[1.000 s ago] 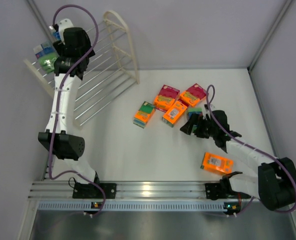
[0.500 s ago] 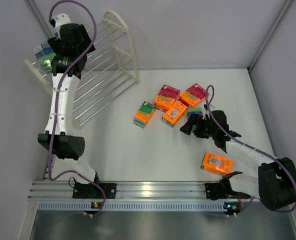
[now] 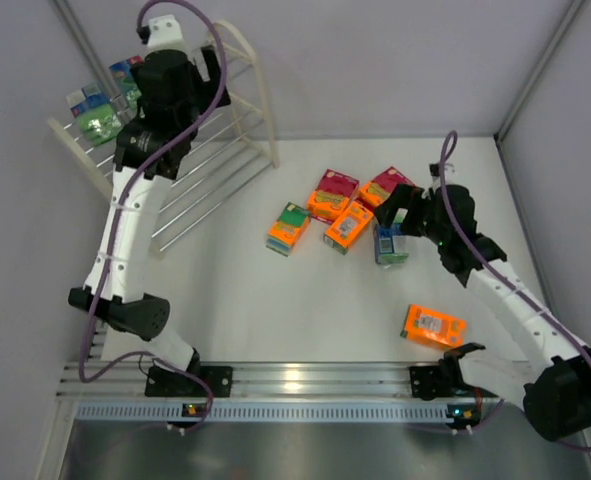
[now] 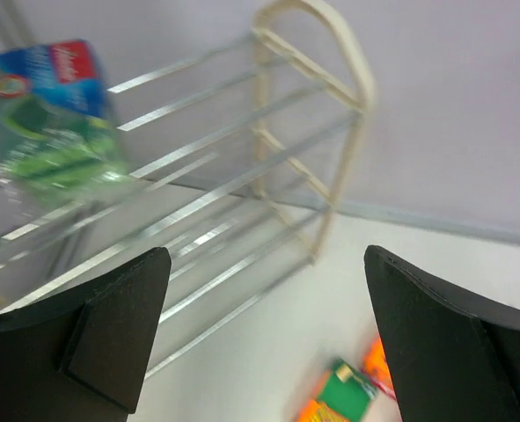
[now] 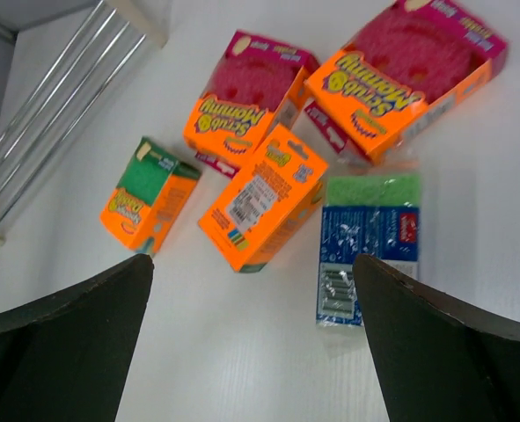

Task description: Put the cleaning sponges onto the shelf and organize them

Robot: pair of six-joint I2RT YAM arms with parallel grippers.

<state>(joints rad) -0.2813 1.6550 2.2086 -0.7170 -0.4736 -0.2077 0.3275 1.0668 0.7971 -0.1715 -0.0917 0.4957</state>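
Resting on the upper rods of the shelf (image 3: 262, 110), at 10 o'clock from the middle of the table (image 3: 275, 310) in the overhead view, green cleaning sponges (image 3: 97, 120) with blue-white labels sit toward the rack's left end. The left wrist view shows one of them (image 4: 53, 114) blurred at 10 o'clock. The left gripper (image 4: 267, 264) hangs above the rack with its fingers spread wide and nothing between them.

Five more packs lie loose on the white table at about 1 o'clock. These are an orange pack with a green label (image 5: 148, 204), an orange pack with a magenta label (image 5: 246, 92), a plain orange pack (image 5: 264, 195) lying tilted, a larger magenta-labelled pack (image 5: 409, 75) and a green pack with a blue label (image 5: 368, 233) lying flat. The magenta-labelled pair sits at 12 o'clock of the group and the green pack at 4 o'clock.

The right gripper (image 5: 252, 264) hovers above this cluster, fingers parted and holding nothing. A lone orange pack (image 3: 434, 326) lies well apart at 4 o'clock.
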